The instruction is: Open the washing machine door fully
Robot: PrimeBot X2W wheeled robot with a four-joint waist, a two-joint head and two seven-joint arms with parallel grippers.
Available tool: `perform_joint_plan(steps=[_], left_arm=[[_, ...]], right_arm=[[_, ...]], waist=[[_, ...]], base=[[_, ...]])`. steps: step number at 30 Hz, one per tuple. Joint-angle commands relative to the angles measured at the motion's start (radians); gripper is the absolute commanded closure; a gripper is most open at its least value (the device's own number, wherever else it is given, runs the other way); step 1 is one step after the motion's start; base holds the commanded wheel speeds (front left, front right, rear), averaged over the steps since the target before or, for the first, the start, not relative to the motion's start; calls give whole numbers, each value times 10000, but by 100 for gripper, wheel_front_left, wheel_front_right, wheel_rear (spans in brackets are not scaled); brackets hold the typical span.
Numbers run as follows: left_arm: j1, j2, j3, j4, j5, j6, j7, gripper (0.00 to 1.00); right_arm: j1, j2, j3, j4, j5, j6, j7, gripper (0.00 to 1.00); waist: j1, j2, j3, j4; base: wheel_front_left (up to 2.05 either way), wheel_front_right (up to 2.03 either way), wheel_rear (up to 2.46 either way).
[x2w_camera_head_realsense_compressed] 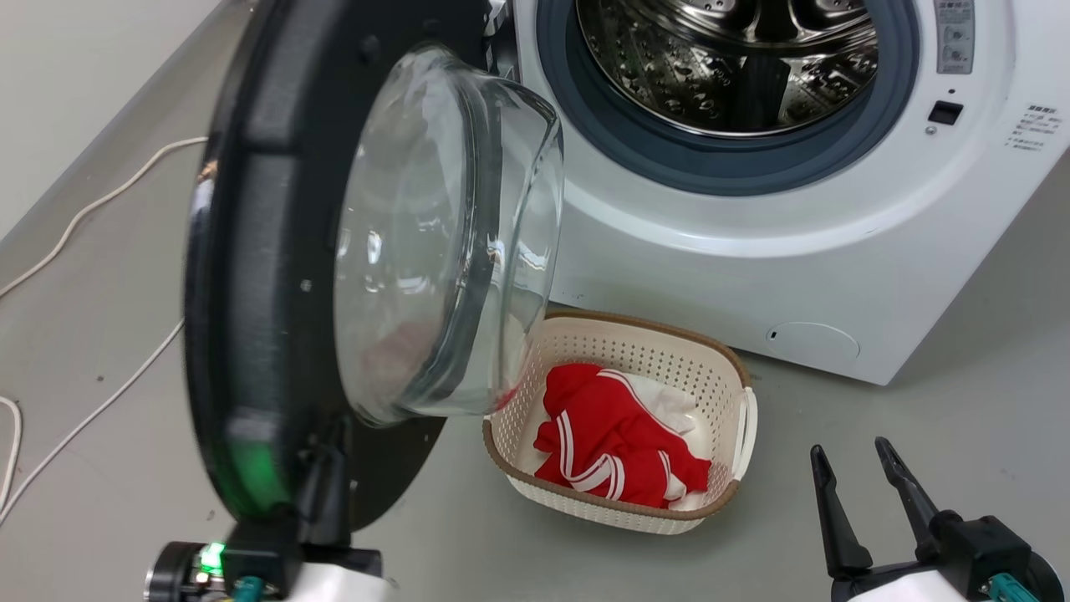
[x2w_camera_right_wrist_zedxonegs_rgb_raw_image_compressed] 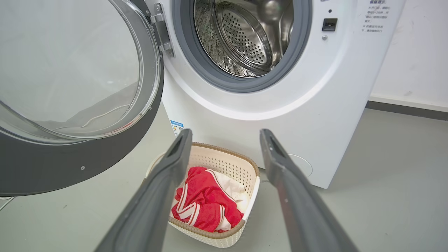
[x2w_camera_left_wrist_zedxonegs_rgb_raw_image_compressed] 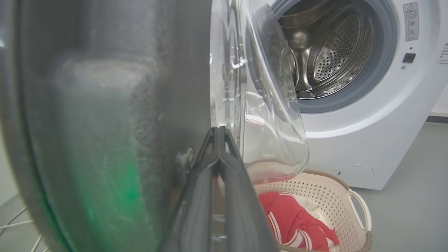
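In the left wrist view the left gripper [x2w_camera_left_wrist_zedxonegs_rgb_raw_image_compressed: 218, 132] has its fingers pressed together with nothing between them, tips at the inner black rim of the door [x2w_camera_left_wrist_zedxonegs_rgb_raw_image_compressed: 105, 105], low beside its glass bowl [x2w_camera_left_wrist_zedxonegs_rgb_raw_image_compressed: 269, 105]. The right gripper [x2w_camera_head_realsense_compressed: 861, 468] is spread wide and empty, well apart from the door. Beyond sits a basket [x2w_camera_head_realsense_compressed: 669, 355] of red cloth [x2w_camera_head_realsense_compressed: 610, 435]. The door stands swung out left of the washing machine [x2w_camera_head_realsense_compressed: 752, 267]; the right wrist view shows its hinge [x2w_camera_right_wrist_zedxonegs_rgb_raw_image_compressed: 162, 31].
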Motion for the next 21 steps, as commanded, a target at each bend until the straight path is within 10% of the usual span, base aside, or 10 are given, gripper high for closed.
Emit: perform_joint_plan(steps=[1, 21], left_arm=[[-169, 1, 215, 6, -94, 12, 26, 100], [-2149, -115, 4448, 1700, -329, -806, 26, 100]], right_arm=[[-133, 16, -26, 13, -47, -8, -18, 0], [-659, 16, -141, -60, -532, -8, -18, 0]], waist=[[-1, 0, 68, 33], [-1, 0, 1127, -441]], base=[[0, 0, 0], [0, 0, 0]])
